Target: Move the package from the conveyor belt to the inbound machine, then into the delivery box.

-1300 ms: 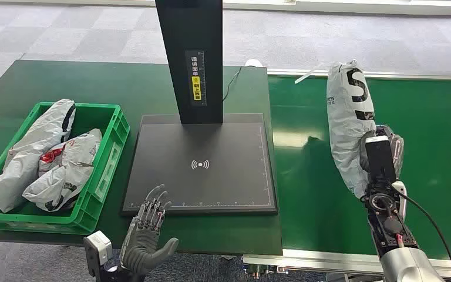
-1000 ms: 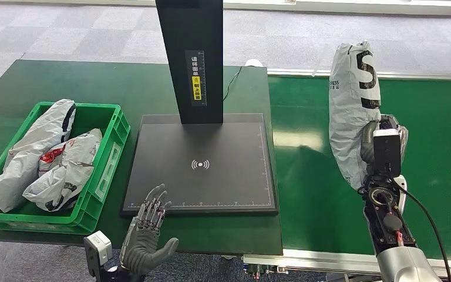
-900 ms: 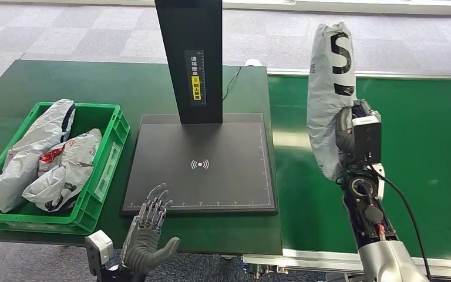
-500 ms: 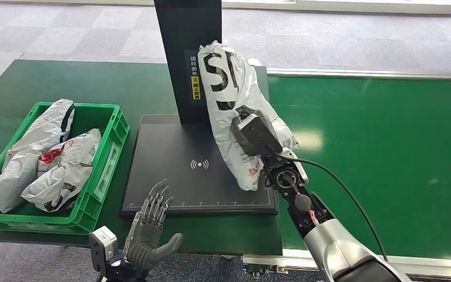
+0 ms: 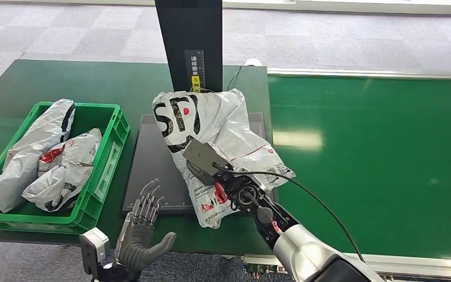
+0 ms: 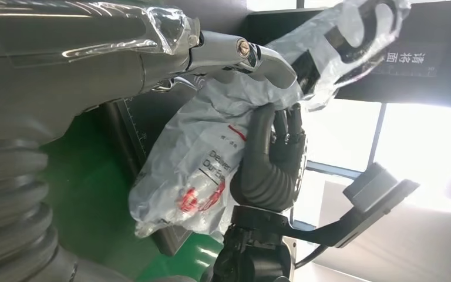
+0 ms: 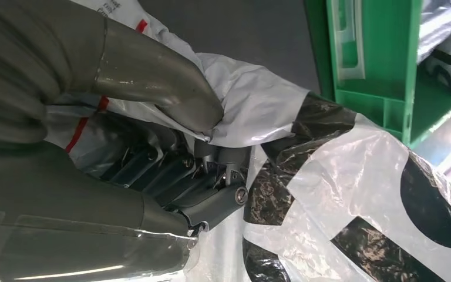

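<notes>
Item 1, white courier package [image 5: 223,141]: 1 in hand. I have it gripped in my right hand [image 6: 270,158], fingers [image 7: 170,170] clamped into the plastic near its labelled end. It lies draped across the black pad of the inbound machine [image 5: 152,158], printed side up, one end overhanging the pad's front edge. I judge it is laid flat like this so the machine's upright black column [image 5: 189,41] can read it. Whether its full weight already rests on the pad I cannot tell.

Item 2, left hand [image 5: 141,232]: holds nothing, fingers spread and raised at the table's near edge, just before the pad. I judge it is parked there ready to take the package onward toward the crate.

Item 3, green delivery crate [image 5: 108,158]: 1, on the dark green table [image 5: 35,82] just beside the pad, placed within the left arm's reach. It holds 2 white mailer bags [image 5: 47,158] that I can count; any beneath them would be hidden.

Item 4, green conveyor belt [image 5: 376,153]: 1, beside the machine on the right hand's side, so 1 swing carries the package across to the pad.
</notes>
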Controlling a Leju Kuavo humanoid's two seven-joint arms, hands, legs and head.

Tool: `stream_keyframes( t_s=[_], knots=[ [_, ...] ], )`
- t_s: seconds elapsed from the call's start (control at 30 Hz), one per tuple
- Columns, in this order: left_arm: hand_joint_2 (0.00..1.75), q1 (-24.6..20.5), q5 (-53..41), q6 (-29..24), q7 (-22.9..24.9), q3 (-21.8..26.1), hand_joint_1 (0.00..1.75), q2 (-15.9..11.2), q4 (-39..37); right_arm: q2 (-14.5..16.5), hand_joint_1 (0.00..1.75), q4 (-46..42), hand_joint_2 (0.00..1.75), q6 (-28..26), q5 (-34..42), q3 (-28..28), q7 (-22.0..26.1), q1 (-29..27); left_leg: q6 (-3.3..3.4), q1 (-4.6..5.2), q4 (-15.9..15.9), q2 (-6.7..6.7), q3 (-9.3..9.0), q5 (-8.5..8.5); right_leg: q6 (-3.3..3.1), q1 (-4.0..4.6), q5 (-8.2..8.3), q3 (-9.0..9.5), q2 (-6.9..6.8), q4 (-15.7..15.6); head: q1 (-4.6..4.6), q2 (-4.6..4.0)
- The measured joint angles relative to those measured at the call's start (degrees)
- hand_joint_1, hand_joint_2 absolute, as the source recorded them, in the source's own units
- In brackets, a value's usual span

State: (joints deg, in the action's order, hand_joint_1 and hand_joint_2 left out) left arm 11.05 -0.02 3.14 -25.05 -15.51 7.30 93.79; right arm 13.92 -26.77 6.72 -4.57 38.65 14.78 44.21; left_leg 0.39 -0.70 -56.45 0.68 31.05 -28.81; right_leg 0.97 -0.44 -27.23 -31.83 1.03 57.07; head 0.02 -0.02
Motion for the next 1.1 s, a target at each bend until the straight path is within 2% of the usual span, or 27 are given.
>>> stream_keyframes(
  t_s=[0.13, 0.23, 0.33, 0.4, 0.53, 0.73, 1.1],
  knots=[
    [1.75, 0.2, 0.02, -0.51, 0.14, 0.09, 0.0, -0.16, 0.5, -0.07, 0.0, 0.62, 1.75, -0.8, 2.69, 0.22, 0.93, 0.22, 0.0, 0.0, 0.0, 0.02, -0.01, 0.0, 0.0, 0.0, 0.0, -0.01, 0.0, 0.0, 0.01, 0.0],
    [1.75, 0.58, 0.02, -1.37, -0.11, 0.19, 0.0, -0.35, 1.0, -1.63, 0.0, -1.24, 1.75, 2.56, 12.18, -2.15, 6.44, -0.34, 0.0, 0.0, -0.01, 0.04, -0.02, 0.0, 0.0, 0.0, 0.0, -0.01, -0.02, -0.01, 0.0, 0.0],
    [1.75, 1.32, 0.02, -2.4, -0.96, 0.57, 0.0, -0.54, 1.3, -4.78, 0.0, -8.42, 1.75, 7.29, 23.2, -7.57, 11.13, -3.64, 0.0, 0.01, -0.02, 0.17, 0.0, 0.0, 0.01, -0.02, 0.0, 0.02, -0.1, -0.04, 0.01, 0.0],
    [1.75, 1.81, 0.02, -2.78, -1.43, 1.02, 0.0, -0.67, 1.58, -6.98, 0.0, -14.92, 1.75, 8.62, 26.73, -11.22, 12.18, -7.11, 0.0, 0.02, -0.02, 0.2, 0.03, -0.01, 0.01, -0.02, 0.0, 0.02, -0.13, -0.06, 0.02, 0.0],
    [1.75, 2.53, -0.14, -3.1, -1.98, 1.97, 0.0, -0.79, 2.44, -10.03, 0.0, -25.77, 1.75, 8.85, 28.2, -16.27, 14.14, -14.02, 0.0, 0.04, -0.02, 0.22, 0.06, -0.03, 0.01, -0.03, -0.01, -0.03, -0.13, -0.08, 0.0, 0.0],
    [1.75, 3.73, -0.54, -3.12, -2.27, 3.39, 0.0, -0.76, 3.96, -12.16, 0.0, -36.8, 1.75, 8.15, 28.39, -21.59, 15.86, -22.17, -0.01, 0.02, 0.0, 0.19, 0.06, -0.03, 0.0, -0.01, -0.02, -0.04, -0.12, -0.07, 0.0, 0.0],
    [1.75, 4.06, -1.61, -3.26, -2.67, 4.17, 0.0, -0.72, 4.62, -13.13, 0.0, -43.07, 1.75, 7.97, 28.22, -24.51, 16.22, -26.21, -0.01, 0.02, -0.01, 0.2, 0.04, -0.02, 0.0, -0.01, -0.02, -0.02, -0.14, -0.07, 0.01, 0.0]
  ],
)
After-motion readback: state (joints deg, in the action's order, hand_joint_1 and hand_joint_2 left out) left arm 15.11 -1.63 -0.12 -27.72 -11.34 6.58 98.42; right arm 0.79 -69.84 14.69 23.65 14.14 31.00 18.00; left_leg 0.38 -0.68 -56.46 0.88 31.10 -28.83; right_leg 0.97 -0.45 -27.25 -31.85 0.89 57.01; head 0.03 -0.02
